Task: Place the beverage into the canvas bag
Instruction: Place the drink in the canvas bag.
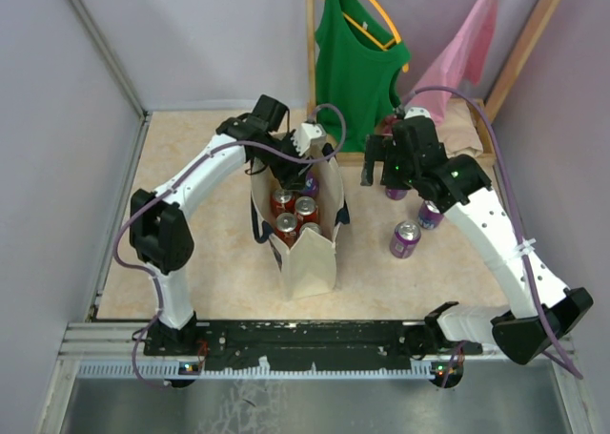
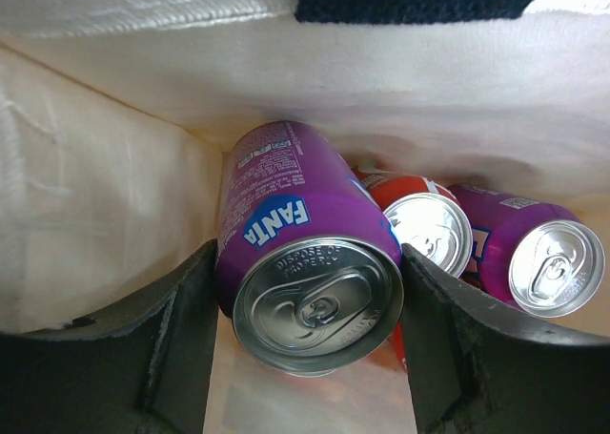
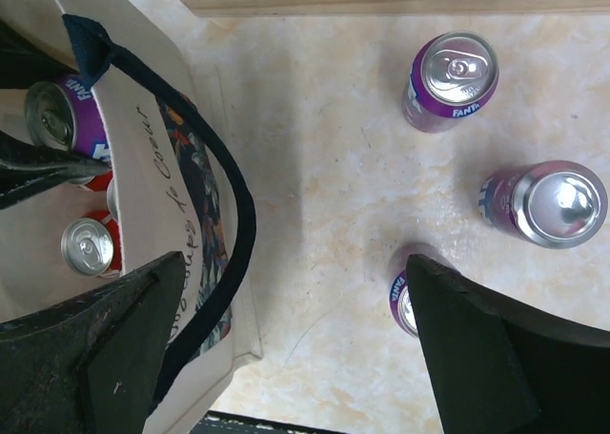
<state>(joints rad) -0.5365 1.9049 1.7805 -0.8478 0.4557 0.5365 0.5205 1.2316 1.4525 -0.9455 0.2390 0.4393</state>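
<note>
L gripper (image 2: 307, 262) is down inside the canvas bag (image 1: 307, 258), which stands upright mid-table btw the two arms. Its jaws are pinching a purple Fanta can (image 2: 286, 191). The can sits right btw the two dark fingers (image 2: 176, 348), one against each side. Its silver top faces the wrist cam and its body angles down into the bag. It's well within the bag walls; can't tell if it touches the bottom.

Deeper in, just beside it, are a red can (image 2: 434, 232) and another purple can (image 2: 555, 267). The top cam also shows red can tops in the bag.

R gripper (image 3: 295, 262) hangs over the table (image 1: 224, 277) just R of the bag. Its jaws are spread wide w/ only bare tabletop btw them. The bag's navy handle (image 3: 224, 205) droops near its L finger. Three loose purple cans (image 3: 456, 76) stand on the table near that gripper, one partly hidden behind its R finger.
</note>
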